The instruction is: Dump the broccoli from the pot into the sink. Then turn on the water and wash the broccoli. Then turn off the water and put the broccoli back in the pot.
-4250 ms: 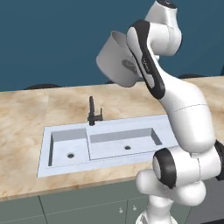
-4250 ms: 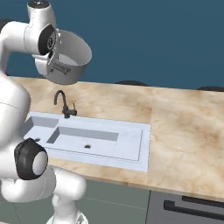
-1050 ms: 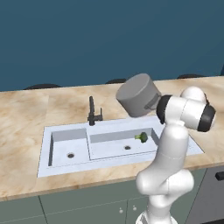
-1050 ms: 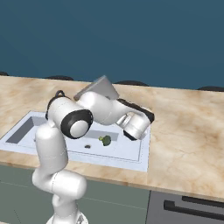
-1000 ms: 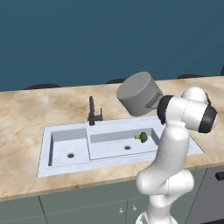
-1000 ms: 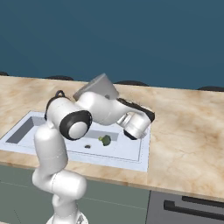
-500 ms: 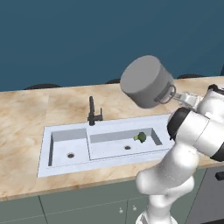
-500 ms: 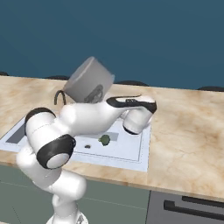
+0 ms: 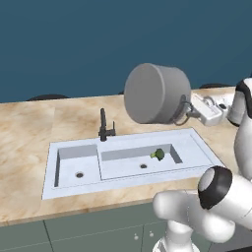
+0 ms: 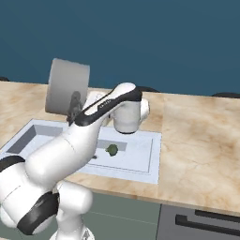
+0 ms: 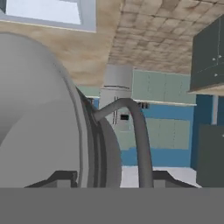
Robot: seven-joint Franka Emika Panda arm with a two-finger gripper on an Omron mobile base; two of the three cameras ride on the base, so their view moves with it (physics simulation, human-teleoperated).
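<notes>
Left base view: gripper [image 9: 188,112] clamps the pot [image 9: 156,93] by its loop handle, tipped sideways above the sink [image 9: 197,143]. Broccoli [image 9: 158,154] lies in the wide basin.

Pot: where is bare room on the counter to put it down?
The pot hangs tipped above the sink. Bare counter lies right of the sink rim, and more to its left. The wide basin holds the broccoli; the faucet crowds the back rim.
</notes>
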